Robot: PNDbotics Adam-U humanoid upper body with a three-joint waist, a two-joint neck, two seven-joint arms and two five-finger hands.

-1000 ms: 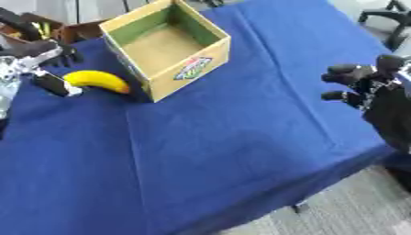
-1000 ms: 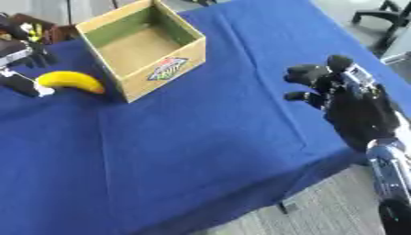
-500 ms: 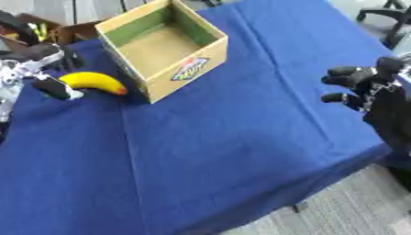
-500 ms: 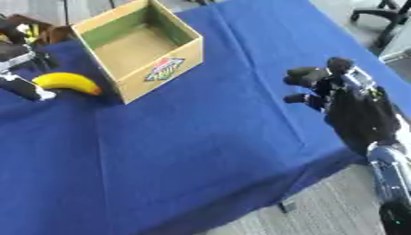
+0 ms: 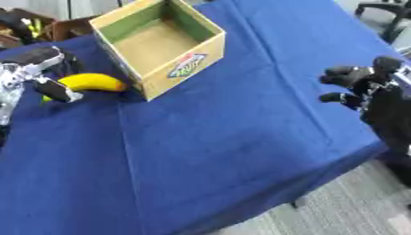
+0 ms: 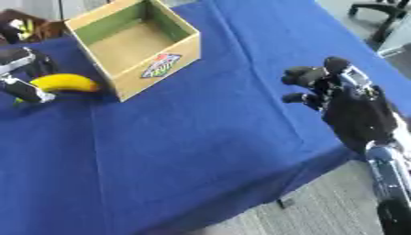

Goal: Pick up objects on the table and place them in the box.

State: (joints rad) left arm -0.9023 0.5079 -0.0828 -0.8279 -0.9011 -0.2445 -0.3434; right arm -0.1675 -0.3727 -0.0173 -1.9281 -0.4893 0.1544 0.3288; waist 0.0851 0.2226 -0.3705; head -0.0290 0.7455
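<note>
Both head eyes look down, sharing the blue table and box.

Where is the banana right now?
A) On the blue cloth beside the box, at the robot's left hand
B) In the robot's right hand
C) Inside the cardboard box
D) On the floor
A: the banana lies on the blue cloth just left of the empty box, with the left hand at its end.

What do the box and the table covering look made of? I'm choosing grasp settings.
The box looks like cardboard: matte tan walls, thin raw edges, a printed label on one side. The table covering looks like woven blue cloth: matte, softly creased, draping over the edge.
</note>
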